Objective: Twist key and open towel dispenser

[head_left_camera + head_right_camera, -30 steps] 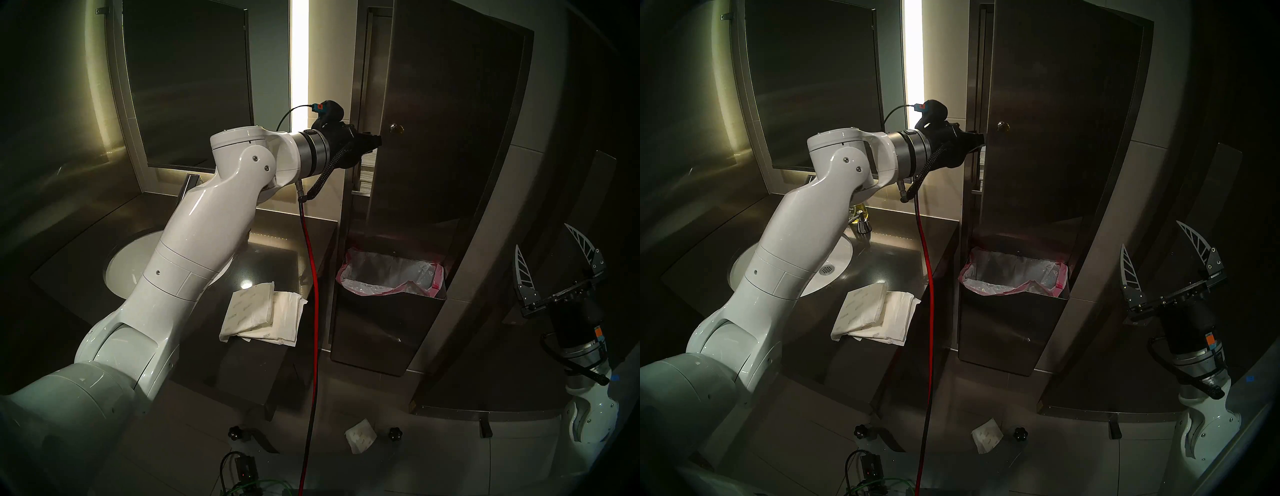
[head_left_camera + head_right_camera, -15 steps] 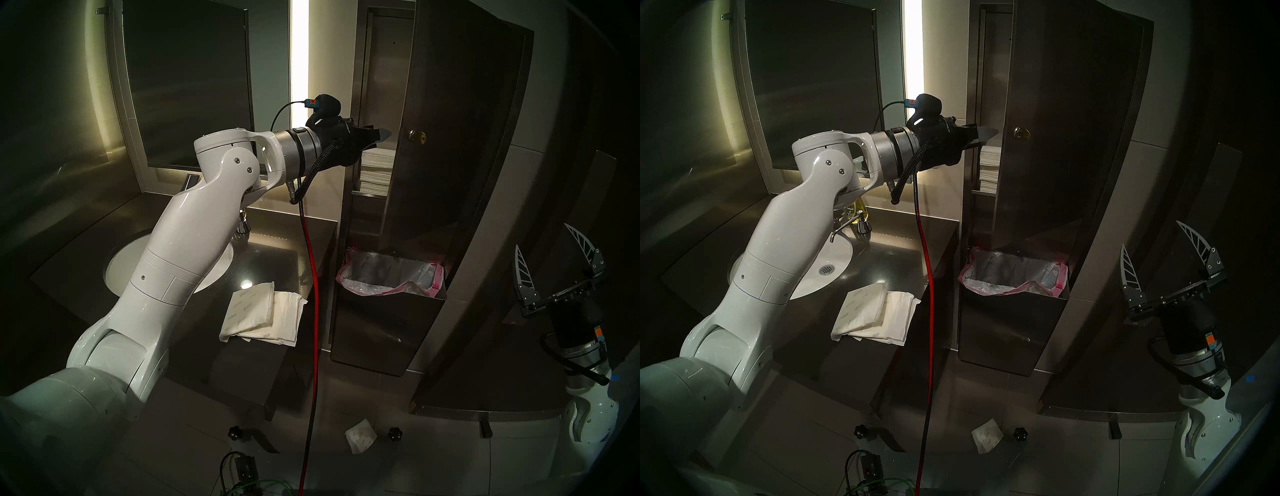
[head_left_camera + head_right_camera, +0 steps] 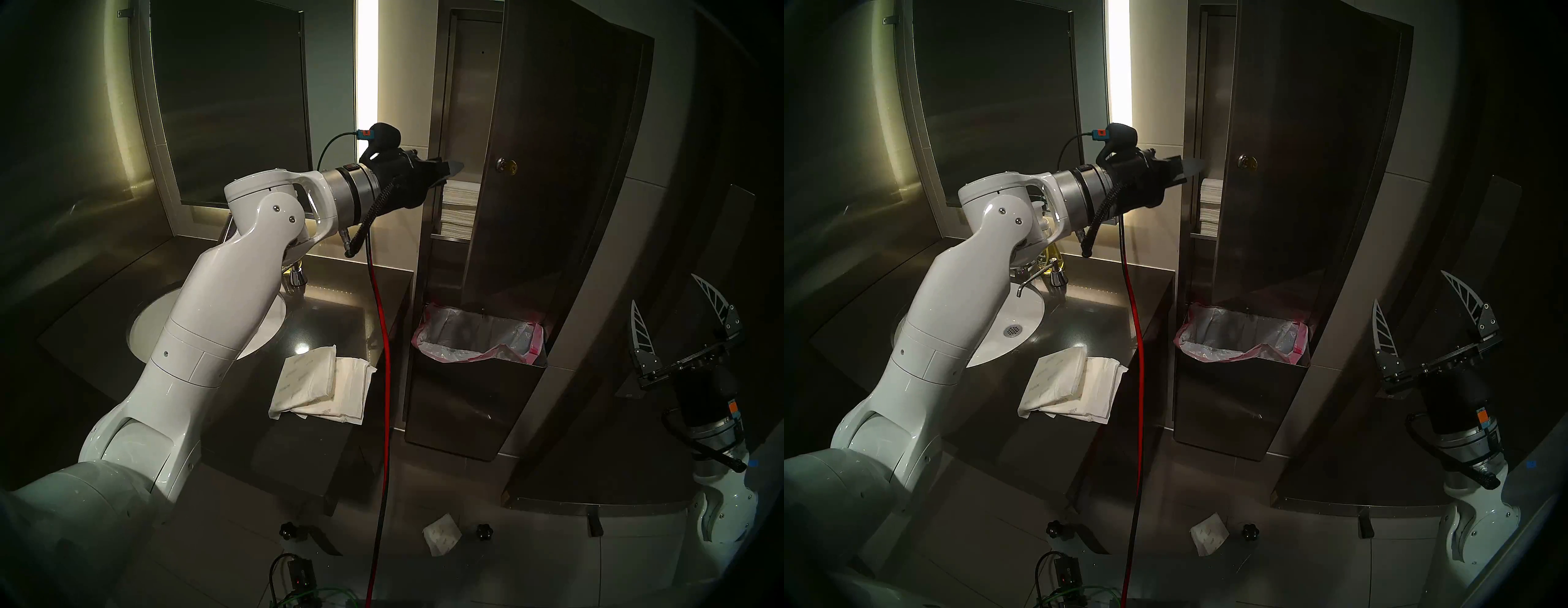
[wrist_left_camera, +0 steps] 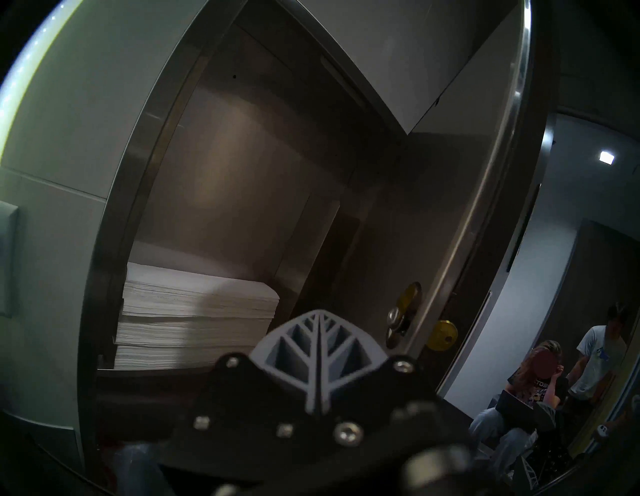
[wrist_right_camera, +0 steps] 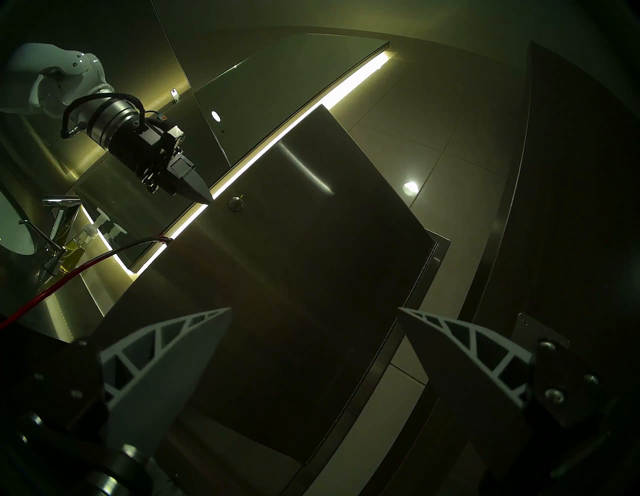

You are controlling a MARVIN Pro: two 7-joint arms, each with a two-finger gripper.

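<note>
Your left pincer [image 3: 456, 166] hangs closed and empty just left of the dispenser [image 3: 551, 170] door's key [image 3: 505, 164]; your right pincer [image 3: 674, 318], well right, gapes empty.

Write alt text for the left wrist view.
The towel dispenser stands open, its door swung right, showing a stack of white paper towels on a shelf inside. The left tool, shut and empty, points at the opening, with the key in the door's edge just beyond it.

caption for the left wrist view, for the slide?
Shut left gripper before the open towel dispenser, paper towel stack on its shelf, key in the swung door.
</note>
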